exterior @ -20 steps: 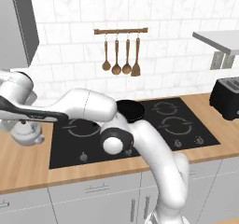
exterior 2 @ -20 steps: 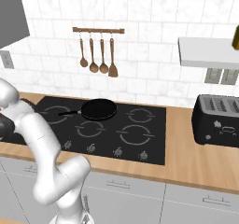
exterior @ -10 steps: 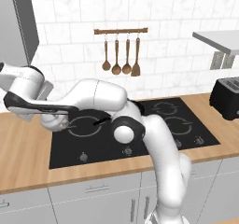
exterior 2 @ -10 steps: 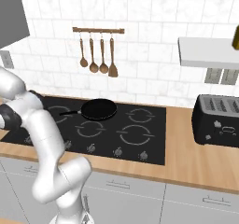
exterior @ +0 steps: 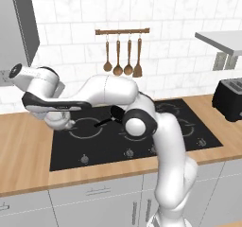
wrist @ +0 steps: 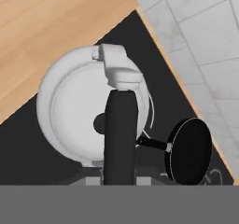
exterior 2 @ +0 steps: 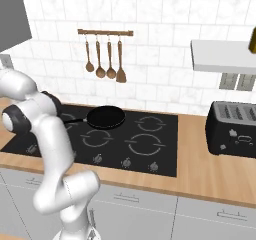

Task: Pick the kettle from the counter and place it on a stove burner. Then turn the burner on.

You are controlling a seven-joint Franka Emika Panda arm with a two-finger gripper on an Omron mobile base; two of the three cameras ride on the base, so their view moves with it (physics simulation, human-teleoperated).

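The pincer (wrist: 119, 178) is clamping the black-topped arched handle of the squat silvery-white kettle (wrist: 79, 111), which is hanging directly beneath it over the black glass cooktop's (exterior: 142, 148) left edge, just off the tan wooden surface (exterior: 23, 145). The black frying pan (wrist: 189, 150) is lying beside it.

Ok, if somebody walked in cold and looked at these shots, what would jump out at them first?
Probably the white arm stretched far left over the cooktop, with the kettle hanging just under its hand above the black glass, seen from above in the hand view. Next, the frying pan on a back burner, and the wooden utensils hanging on the tiled wall.
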